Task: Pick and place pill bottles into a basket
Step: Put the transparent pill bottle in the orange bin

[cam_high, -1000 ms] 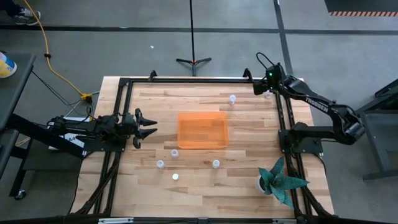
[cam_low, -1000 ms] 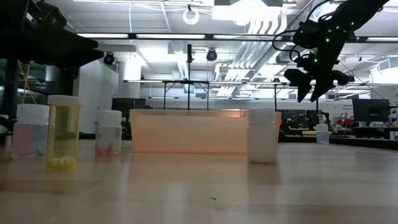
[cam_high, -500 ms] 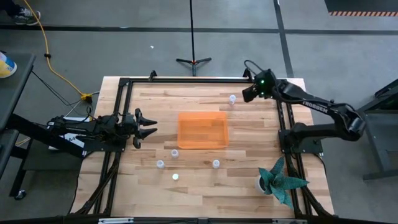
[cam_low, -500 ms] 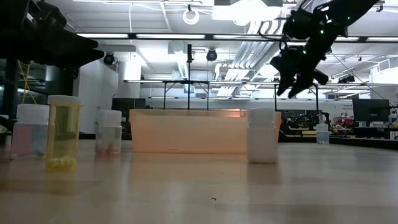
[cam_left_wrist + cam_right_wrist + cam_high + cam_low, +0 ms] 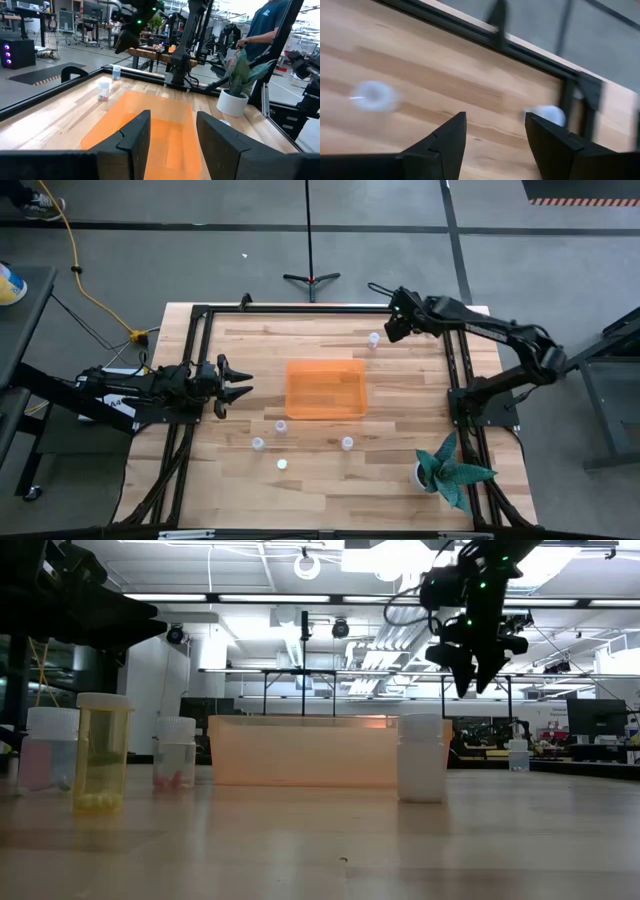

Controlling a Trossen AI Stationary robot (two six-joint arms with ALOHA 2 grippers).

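The right hand [image 5: 391, 330] has swung leftward across the upper right of the high view over the last second, from beside the frame corner to a spot just right of the far pill bottle [image 5: 374, 338]. Its fingers stand apart and hold nothing; the right wrist view shows bare wood between them, with two blurred pale shapes on the bench, one possibly that bottle. This reads as an approach to the first pick, with the grasp not yet made.

The left hand [image 5: 236, 386] waits unmoved at centre left of the high view, fingers parted and empty, facing the basket [image 5: 325, 389].

The basket sits mid-bench, translucent orange, low-walled, and appears empty. Six pill bottles show on the bench: the far one above the basket's upper right corner, another farther right by the frame, and four below its lower edge [image 5: 281, 425] [image 5: 258, 444] [image 5: 282, 464] [image 5: 347, 443]. In the low view they are small cylinders with pale caps: one yellow [image 5: 101, 752], others clear or white [image 5: 421, 757].

No bottle is yet in the basket.
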